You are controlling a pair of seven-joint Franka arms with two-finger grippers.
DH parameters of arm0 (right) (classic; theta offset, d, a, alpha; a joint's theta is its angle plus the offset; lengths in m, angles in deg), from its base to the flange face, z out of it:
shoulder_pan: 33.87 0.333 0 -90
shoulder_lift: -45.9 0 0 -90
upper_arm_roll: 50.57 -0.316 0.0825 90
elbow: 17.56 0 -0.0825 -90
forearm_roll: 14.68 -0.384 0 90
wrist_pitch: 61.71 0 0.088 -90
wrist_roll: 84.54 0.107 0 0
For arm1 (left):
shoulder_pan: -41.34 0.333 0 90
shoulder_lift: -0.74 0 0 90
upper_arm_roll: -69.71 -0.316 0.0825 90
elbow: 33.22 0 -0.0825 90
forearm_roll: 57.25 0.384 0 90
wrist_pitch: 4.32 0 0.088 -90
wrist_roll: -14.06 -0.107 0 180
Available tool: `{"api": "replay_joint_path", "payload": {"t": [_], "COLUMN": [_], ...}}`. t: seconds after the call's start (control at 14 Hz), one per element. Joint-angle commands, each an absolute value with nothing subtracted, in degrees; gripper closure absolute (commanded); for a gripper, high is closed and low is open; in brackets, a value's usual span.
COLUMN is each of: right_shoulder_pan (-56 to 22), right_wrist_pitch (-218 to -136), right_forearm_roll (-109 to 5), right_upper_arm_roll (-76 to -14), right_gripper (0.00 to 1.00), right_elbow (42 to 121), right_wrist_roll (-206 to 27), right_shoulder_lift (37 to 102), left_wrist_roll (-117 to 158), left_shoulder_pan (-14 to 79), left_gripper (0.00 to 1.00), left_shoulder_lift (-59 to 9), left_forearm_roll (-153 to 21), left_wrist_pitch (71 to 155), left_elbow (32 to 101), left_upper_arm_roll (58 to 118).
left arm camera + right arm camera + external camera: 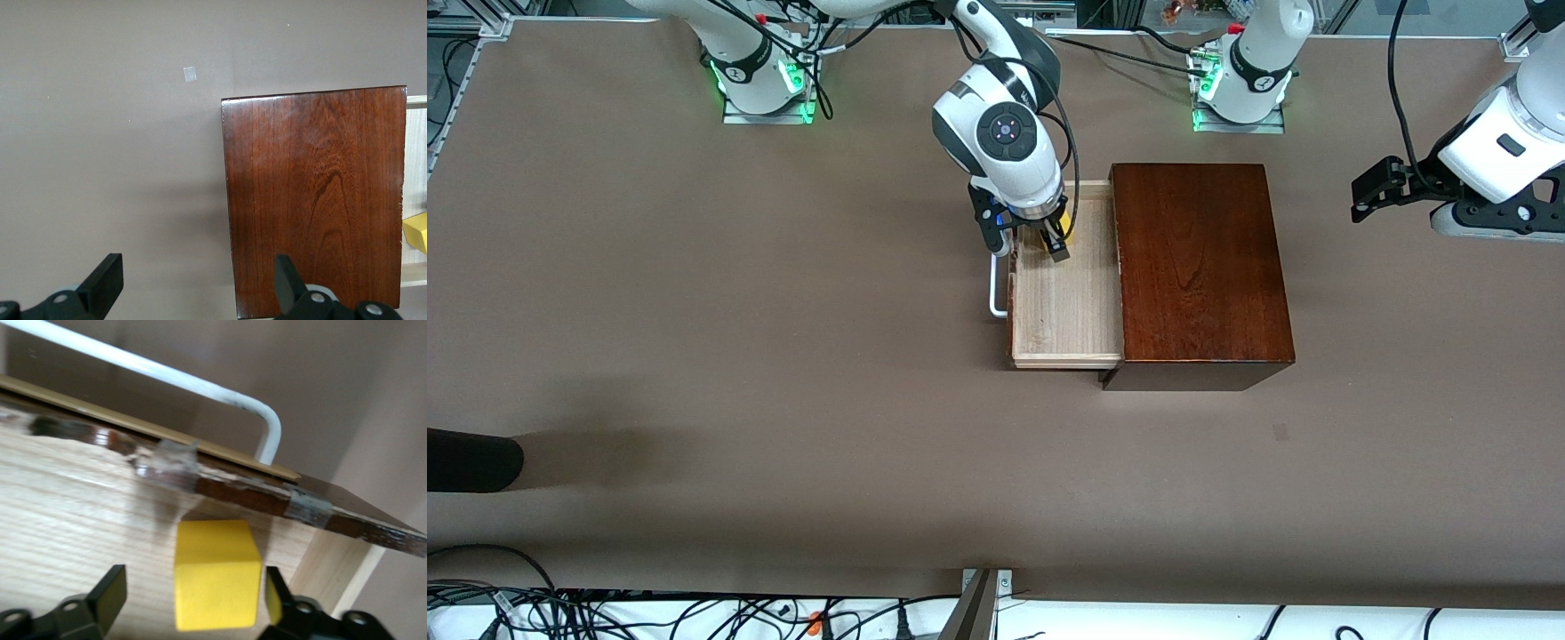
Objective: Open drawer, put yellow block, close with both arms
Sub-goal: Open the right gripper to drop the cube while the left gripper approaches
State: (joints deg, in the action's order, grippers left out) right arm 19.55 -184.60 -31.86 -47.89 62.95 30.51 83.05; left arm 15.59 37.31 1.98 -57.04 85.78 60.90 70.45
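The drawer (1067, 307) stands pulled out of the reddish-brown box (1200, 267), its white handle (996, 298) toward the right arm's end of the table. My right gripper (1027, 242) is open down in the drawer. The yellow block (1069, 234) lies on the drawer floor between its fingers. The right wrist view shows the block (217, 577) by the drawer front (220, 483) and handle (200, 380). My left gripper (1357, 200) is open and empty, up over the table off the box's left-arm end. The left wrist view shows the box (313, 200) and block (417, 232).
A dark object (471, 458) pokes in at the table's edge toward the right arm's end. A small pale patch (1280, 433) marks the table nearer the front camera than the box. Cables run along the table's near edge.
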Motion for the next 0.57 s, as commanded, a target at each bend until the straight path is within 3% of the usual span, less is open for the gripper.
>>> {"api": "replay_joint_path", "payload": {"t": [0.0,0.28,0.5], "right_shoulder_pan": [18.87,17.37,17.20], "right_wrist_pitch": [-178.71,-170.63,-163.50], "right_forearm_roll": [-30.42,-30.33,-30.85], "right_upper_arm_roll": [-45.31,-41.09,-33.63], "right_gripper": [0.00,0.00,0.00], "right_elbow": [62.68,62.86,62.95], "right_wrist_roll": [28.60,11.75,-5.11], "right_shoulder_lift": [78.18,71.85,69.38], "left_wrist_roll": [15.03,14.94,14.77], "left_shoulder_pan": [37.56,37.56,37.12], "left_gripper": [0.00,0.00,0.00], "left_shoulder_lift": [2.32,2.15,1.54], "left_forearm_roll": [-56.37,-56.37,-56.46], "left_wrist_pitch": [84.89,84.89,85.24], "left_elbow": [60.20,59.15,59.06], "left_upper_arm_roll": [70.85,70.85,70.85]}}
